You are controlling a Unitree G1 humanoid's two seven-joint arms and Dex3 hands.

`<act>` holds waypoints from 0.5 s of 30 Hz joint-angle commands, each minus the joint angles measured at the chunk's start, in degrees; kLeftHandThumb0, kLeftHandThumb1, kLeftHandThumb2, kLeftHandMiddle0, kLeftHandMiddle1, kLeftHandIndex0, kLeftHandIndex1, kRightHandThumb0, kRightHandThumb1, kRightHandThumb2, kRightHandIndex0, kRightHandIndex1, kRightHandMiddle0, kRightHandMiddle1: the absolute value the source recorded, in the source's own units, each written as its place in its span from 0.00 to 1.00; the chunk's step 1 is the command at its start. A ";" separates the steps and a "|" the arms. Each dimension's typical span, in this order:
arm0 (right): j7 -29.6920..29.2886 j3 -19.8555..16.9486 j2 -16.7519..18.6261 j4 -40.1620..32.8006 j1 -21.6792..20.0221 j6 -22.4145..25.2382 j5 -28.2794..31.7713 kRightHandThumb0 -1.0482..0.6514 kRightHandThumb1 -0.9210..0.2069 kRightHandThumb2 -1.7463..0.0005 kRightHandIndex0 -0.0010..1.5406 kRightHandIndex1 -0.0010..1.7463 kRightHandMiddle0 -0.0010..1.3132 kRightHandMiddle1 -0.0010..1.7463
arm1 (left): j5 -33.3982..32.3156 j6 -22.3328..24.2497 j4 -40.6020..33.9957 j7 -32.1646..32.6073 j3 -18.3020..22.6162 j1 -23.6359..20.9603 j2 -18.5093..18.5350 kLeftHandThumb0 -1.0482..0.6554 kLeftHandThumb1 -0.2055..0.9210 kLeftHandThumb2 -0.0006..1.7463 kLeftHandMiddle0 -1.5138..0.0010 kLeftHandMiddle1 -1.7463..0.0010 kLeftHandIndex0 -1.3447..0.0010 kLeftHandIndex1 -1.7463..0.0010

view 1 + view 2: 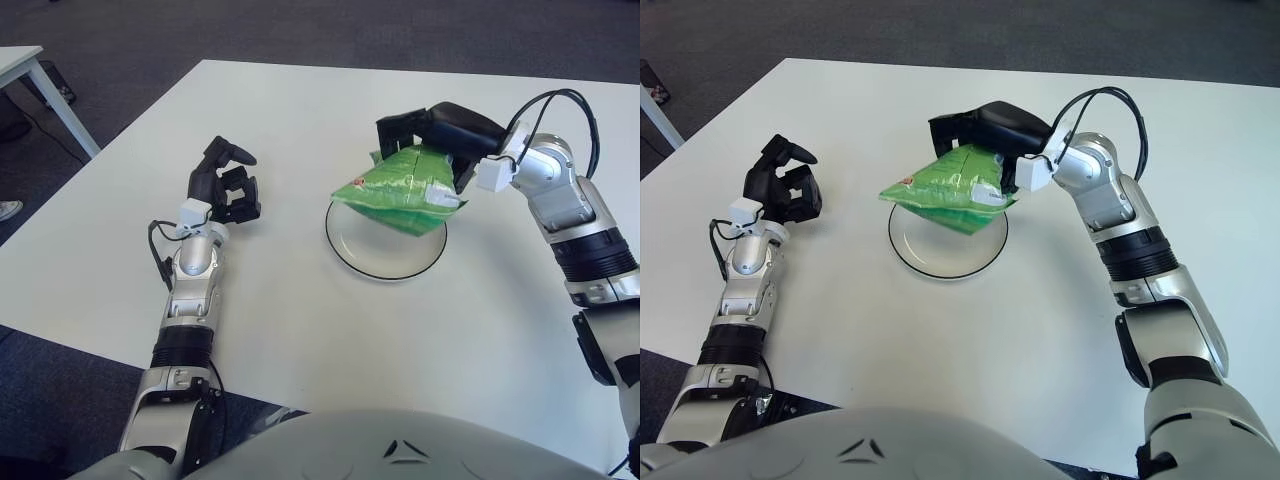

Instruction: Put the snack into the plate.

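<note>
My right hand (440, 135) is shut on a green snack bag (400, 190) and holds it low over the far side of the white plate with a dark rim (385, 262). The bag hangs flat and tilted and covers the plate's far half; I cannot tell whether it touches the plate. In the right eye view the bag (950, 195) sits over the plate (940, 262) the same way. My left hand (225, 190) is held still above the table at the left, fingers curled and holding nothing.
The white table (300, 330) carries only the plate. Its left edge drops to dark carpet, where the corner of another white table (25, 70) stands at the far left.
</note>
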 commanded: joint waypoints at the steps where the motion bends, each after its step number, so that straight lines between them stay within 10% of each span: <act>1: 8.02 1.21 -3.72 -0.95 0.64 -0.88 3.63 0.35 0.45 0.35 0.44 1.00 0.43 0.96 | 0.02 1.16 6.81 0.72 -1.33 11.40 -4.98 0.36 0.57 0.67 0.27 0.00 0.62 0.00; 4: 12.40 2.18 -4.80 0.36 0.01 -2.49 5.05 0.35 0.56 0.39 0.12 0.85 0.11 0.81 | 0.07 1.26 6.70 0.75 -1.36 11.44 -4.97 0.36 0.57 0.67 0.27 0.00 0.62 0.00; 15: 21.73 5.87 -6.14 10.87 -4.50 -19.84 5.70 0.18 0.44 0.54 0.00 0.11 0.00 0.39 | 0.03 0.77 6.87 0.60 -1.38 11.38 -4.98 0.36 0.57 0.67 0.27 0.00 0.61 0.00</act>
